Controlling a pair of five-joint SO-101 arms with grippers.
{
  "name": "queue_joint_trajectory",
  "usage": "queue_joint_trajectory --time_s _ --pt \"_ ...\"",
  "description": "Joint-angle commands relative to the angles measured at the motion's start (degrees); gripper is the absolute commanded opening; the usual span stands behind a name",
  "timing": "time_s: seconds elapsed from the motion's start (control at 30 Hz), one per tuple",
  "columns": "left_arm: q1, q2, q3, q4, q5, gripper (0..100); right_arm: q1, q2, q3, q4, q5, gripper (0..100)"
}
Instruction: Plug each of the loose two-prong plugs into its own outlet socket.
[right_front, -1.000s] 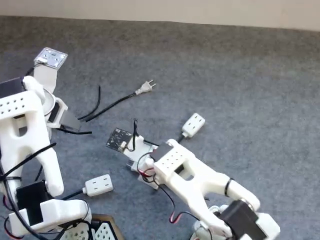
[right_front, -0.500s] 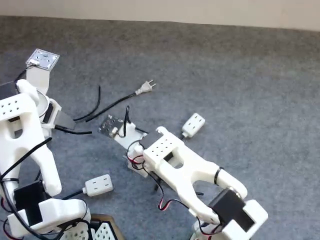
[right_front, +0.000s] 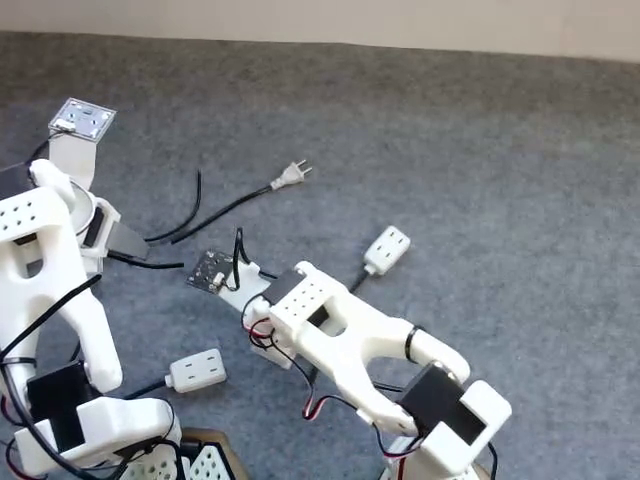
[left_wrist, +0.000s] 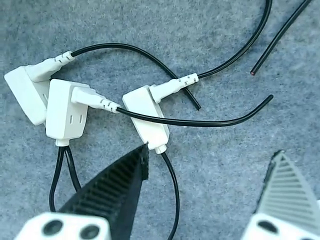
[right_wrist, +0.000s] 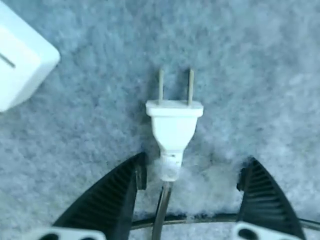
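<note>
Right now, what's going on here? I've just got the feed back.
The right gripper is open, low over the carpet, its fingers on either side of a loose plug. The plug lies flat and is not gripped, with a socket near it. The left gripper is open above three sockets that each seem to have a plug in. The high view shows another loose plug and two free sockets.

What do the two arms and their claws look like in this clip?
Both are white plastic shells with dotted hole panels and black motor blocks. The centre arm carries loose red and black wires. The left claw has one black and one grey ribbed finger; the right claw has both fingers black.
</note>
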Motion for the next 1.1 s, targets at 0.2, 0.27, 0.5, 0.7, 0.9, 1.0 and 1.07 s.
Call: queue_joint_trajectory --time_s 0.2,0.27,0.5,0.7,0.9,1.0,1.07 --pt "-0.7 -2.2 -0.1 -0.7 -0.5 37 -0.2 -0.3 -4.6 0.2 -0.5 5.9" --pt "-0.7 -2.2 0.0 -0.7 -0.4 37 -0.2 -0.3 -5.8 0.2 -0.6 0.0" --pt "-0.7 -2.2 1.6 -0.8 -0.4 37 -0.2 0.0 -5.8 0.2 -5.5 0.5" --pt "-0.7 -2.2 1.7 -0.6 -0.4 37 -0.1 -0.4 -5.6 0.5 -5.5 0.5" --pt "1.9 -2.9 1.3 2.5 -0.4 37 4.1 -10.6 -2.2 -3.4 -5.5 0.5" --pt "5.5 -2.9 1.6 2.9 -0.3 37 4.7 -21.3 9.3 -13.8 -5.7 0.5" --pt "8.0 -2.9 1.7 3.0 -0.1 37 4.6 -28.7 17.8 -20.9 -5.4 0.5"
